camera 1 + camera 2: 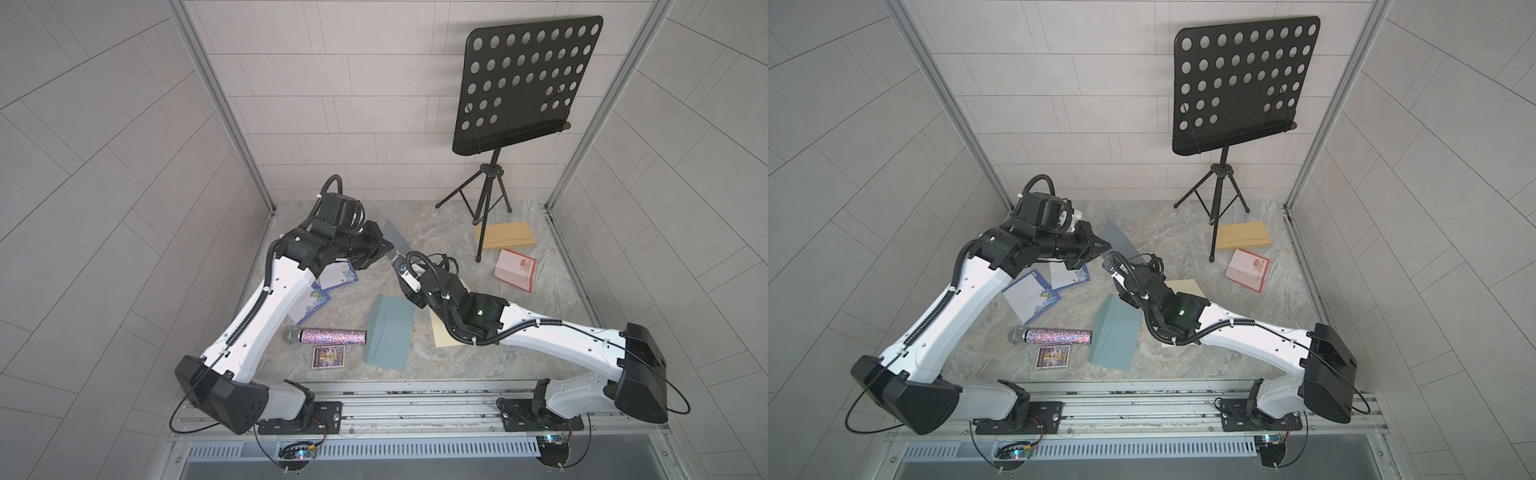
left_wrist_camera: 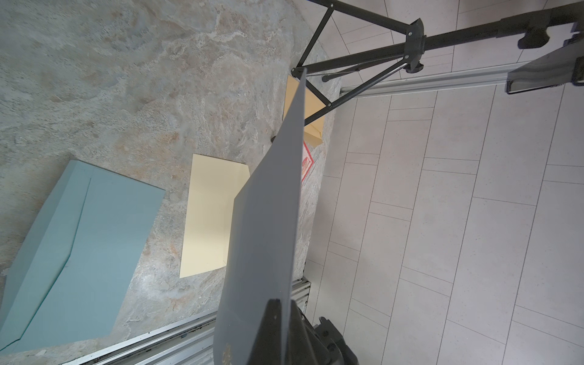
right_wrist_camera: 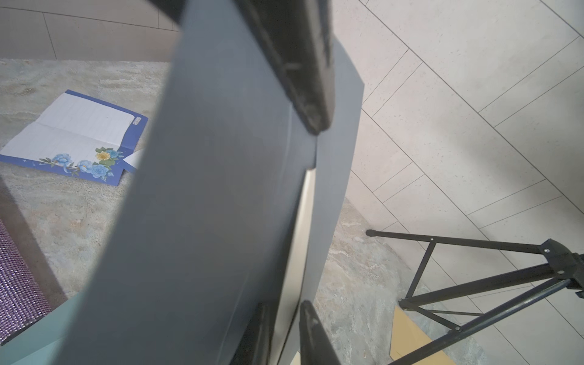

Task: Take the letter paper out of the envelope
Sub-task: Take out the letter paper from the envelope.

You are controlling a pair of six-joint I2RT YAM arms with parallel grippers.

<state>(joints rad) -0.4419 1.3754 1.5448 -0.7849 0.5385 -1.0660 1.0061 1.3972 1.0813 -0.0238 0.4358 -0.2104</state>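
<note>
At the centre of a top view, your left gripper (image 1: 385, 246) pinches the envelope (image 1: 395, 235) aloft, while your right gripper (image 3: 283, 313), jaws narrow, straddles the paper (image 3: 301, 221), grip uncertain, extraction not yet done.

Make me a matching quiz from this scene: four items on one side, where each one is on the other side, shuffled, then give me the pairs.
Things
1. grey envelope
2. teal envelope
3. brown envelope
4. microphone

Places
A. lying just behind the small printed card
B. under the legs of the music stand
C. held up in the air by the left gripper
D. between the microphone and the cream envelope

Pairs: 1-C, 2-D, 3-B, 4-A
</note>
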